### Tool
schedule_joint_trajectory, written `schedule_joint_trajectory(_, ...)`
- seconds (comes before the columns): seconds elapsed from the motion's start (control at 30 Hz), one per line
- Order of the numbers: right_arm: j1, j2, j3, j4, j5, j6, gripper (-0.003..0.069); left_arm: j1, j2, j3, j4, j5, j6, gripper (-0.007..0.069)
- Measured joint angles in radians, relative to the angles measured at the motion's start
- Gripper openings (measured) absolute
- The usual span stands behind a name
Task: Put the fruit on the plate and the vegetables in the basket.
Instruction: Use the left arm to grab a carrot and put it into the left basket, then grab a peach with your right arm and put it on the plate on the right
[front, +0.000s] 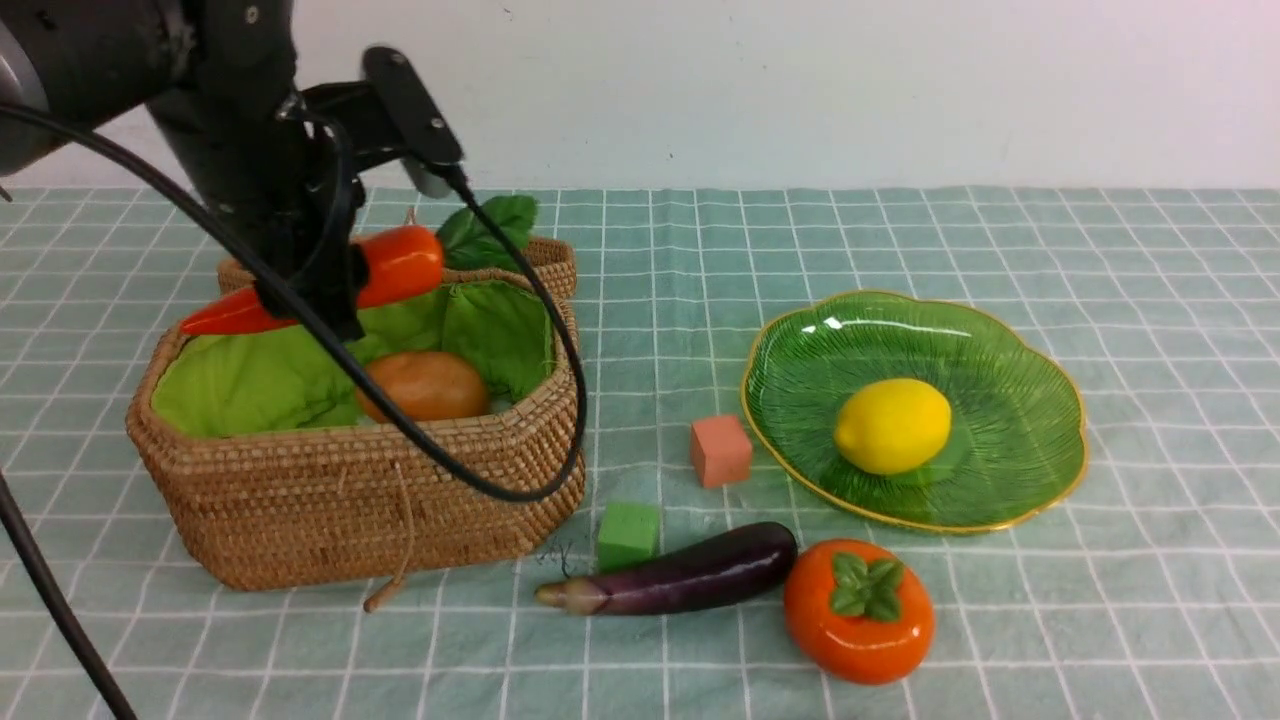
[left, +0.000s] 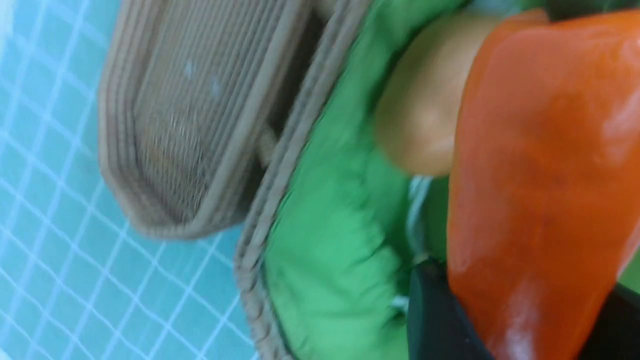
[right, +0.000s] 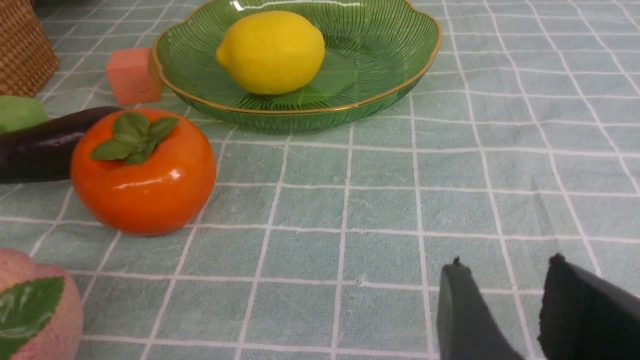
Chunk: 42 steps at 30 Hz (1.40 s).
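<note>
My left gripper (front: 320, 290) is shut on the red-orange carrot (front: 400, 265) and holds it above the wicker basket (front: 350, 500); the left wrist view shows the carrot (left: 540, 175) between the jaws. A smooth tan oval vegetable (front: 425, 385) lies on the basket's green lining. The yellow lemon (front: 892, 425) sits on the green plate (front: 1010, 350). The purple eggplant (front: 690, 580) and the orange persimmon (front: 860, 610) lie on the cloth in front. The pink peach (right: 35, 310) shows only in the right wrist view. My right gripper (right: 505, 265) is open and empty, low over the cloth.
A salmon-pink cube (front: 720, 450) sits by the plate's left rim. A green cube (front: 628, 535) sits by the basket's front corner. The wicker lid (front: 550, 260) stands behind the basket. The left arm's black cable (front: 480, 480) hangs across the basket's front.
</note>
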Motion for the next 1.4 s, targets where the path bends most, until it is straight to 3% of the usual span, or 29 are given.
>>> schedule_joint_trajectory(0.33,0.000,0.000,0.000,0.000,0.000,0.000,0.0241,0.025,0.119,0.000,-0.019,-0.050,0.043,0.0291)
schedule_joint_trajectory(0.53,0.000,0.000,0.000,0.000,0.000,0.000,0.0241,0.025,0.145,0.000,-0.005,-0.073,-0.015,0.0302)
schedule_joint_trajectory(0.67,0.000,0.000,0.000,0.000,0.000,0.000,0.0241,0.025,0.143,0.000,-0.011,-0.053,-0.034,0.0442)
schedule_joint_trajectory(0.7,0.000,0.000,0.000,0.000,0.000,0.000,0.0241,0.025,0.138,0.000,-0.024,-0.042,-0.053,0.0540)
schedule_joint_trajectory(0.77,0.000,0.000,0.000,0.000,0.000,0.000,0.0241,0.025,0.127,0.000,-0.036,-0.034,-0.079,0.0623)
schedule_joint_trajectory(0.9,0.000,0.000,0.000,0.000,0.000,0.000,0.0241,0.025,0.096,0.000,-0.043,-0.018,-0.119,0.0666)
schedule_joint_trajectory(1.13,0.000,0.000,0.000,0.000,0.000,0.000,0.0241,0.025,-0.045,0.000,-0.092,0.083,-0.130,0.0592)
schedule_joint_trajectory(1.4,0.000,0.000,0.000,0.000,0.000,0.000,0.0241,0.025,-0.399,0.000,-0.138,0.176,-0.177,0.0348)
